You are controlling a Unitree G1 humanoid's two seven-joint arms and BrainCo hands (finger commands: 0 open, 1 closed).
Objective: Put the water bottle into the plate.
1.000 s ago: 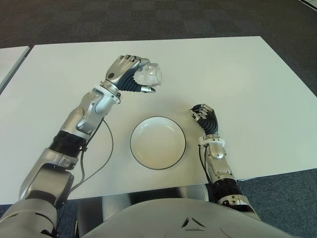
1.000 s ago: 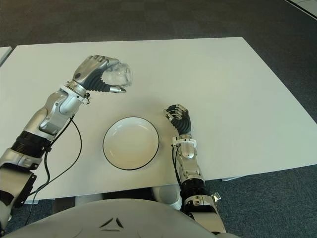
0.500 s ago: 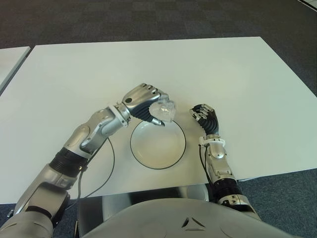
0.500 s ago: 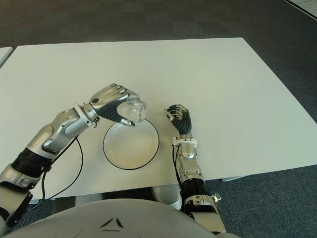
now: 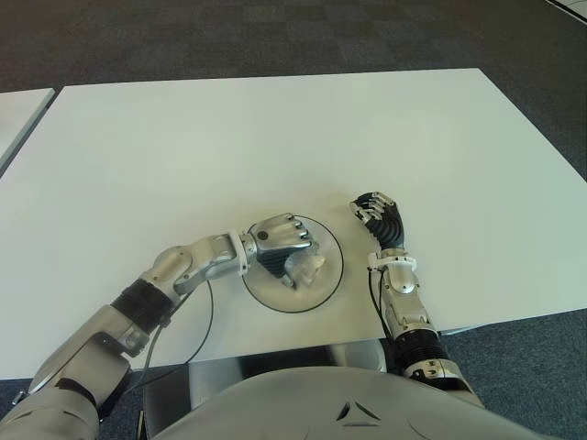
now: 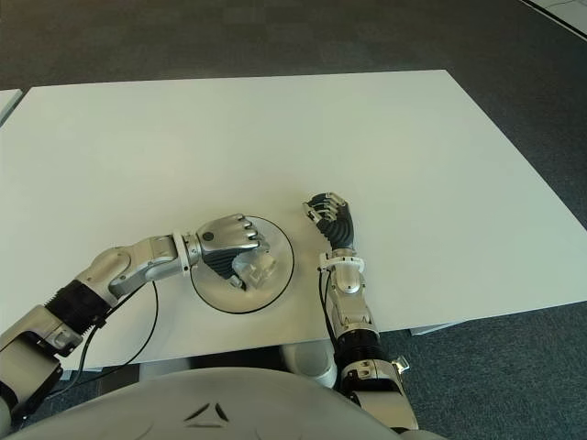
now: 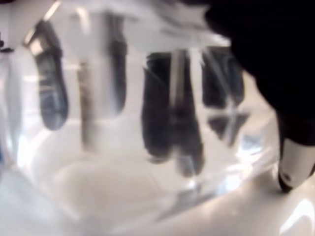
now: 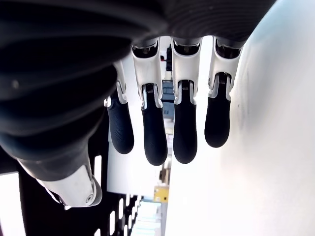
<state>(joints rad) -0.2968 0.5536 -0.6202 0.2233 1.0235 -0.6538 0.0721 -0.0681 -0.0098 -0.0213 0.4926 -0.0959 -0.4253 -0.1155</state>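
My left hand (image 5: 284,249) is shut on the clear water bottle (image 5: 307,268) and holds it low inside the white plate with a dark rim (image 5: 328,240), near the table's front edge. In the left wrist view the bottle (image 7: 138,118) fills the picture, with my dark fingers seen through it and the thumb tip (image 7: 294,164) down at the plate's surface. Whether the bottle touches the plate I cannot tell. My right hand (image 5: 377,216) shows just to the right of the plate, fingers loosely curled and holding nothing (image 8: 162,128).
The white table (image 5: 275,128) stretches far and wide beyond the plate. A black cable (image 5: 197,321) loops by my left forearm. Dark carpet (image 5: 275,37) lies past the far edge; another white surface (image 5: 18,110) shows at the left.
My left hand has carried the bottle from the far left side of the plate, high above the table, toward me and down into the plate. The right hand has not moved.
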